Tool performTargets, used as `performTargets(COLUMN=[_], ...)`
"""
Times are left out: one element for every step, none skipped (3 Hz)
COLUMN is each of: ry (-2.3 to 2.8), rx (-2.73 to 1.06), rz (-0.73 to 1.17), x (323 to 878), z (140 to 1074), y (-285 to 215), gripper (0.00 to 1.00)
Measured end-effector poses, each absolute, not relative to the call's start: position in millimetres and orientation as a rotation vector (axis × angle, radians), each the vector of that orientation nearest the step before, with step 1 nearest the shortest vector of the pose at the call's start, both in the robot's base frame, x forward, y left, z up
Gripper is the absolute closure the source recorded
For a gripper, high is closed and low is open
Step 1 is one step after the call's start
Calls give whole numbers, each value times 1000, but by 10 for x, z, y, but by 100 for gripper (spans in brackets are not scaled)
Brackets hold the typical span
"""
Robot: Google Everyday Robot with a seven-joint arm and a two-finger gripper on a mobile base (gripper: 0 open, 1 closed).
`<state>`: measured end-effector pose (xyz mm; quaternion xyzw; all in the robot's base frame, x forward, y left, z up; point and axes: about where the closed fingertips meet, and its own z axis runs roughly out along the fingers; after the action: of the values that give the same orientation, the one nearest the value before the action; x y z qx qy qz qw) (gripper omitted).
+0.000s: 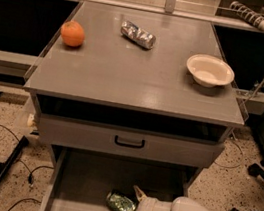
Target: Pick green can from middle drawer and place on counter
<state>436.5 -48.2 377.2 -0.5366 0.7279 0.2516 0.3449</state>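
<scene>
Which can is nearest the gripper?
The green can in the middle drawer, right beside the gripper; the silver-blue can lies up on the counter.

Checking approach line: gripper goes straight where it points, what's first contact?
Likely the green can, lying in the middle drawer: the gripper, open, points left at its right end. Depth is unclear from this view.

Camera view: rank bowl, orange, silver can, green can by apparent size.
Bowl
Silver can
Orange and green can: alike, unsure; the can lies nearer, in the drawer, at the gripper, jaws open.
</scene>
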Motion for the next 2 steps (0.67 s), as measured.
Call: performTargets(ry=[1890, 1890], rx=[-1393, -1393], rz=[654, 654], x=[4364, 4364], z=[3770, 3770], y=[-481, -480], gripper=[19, 43])
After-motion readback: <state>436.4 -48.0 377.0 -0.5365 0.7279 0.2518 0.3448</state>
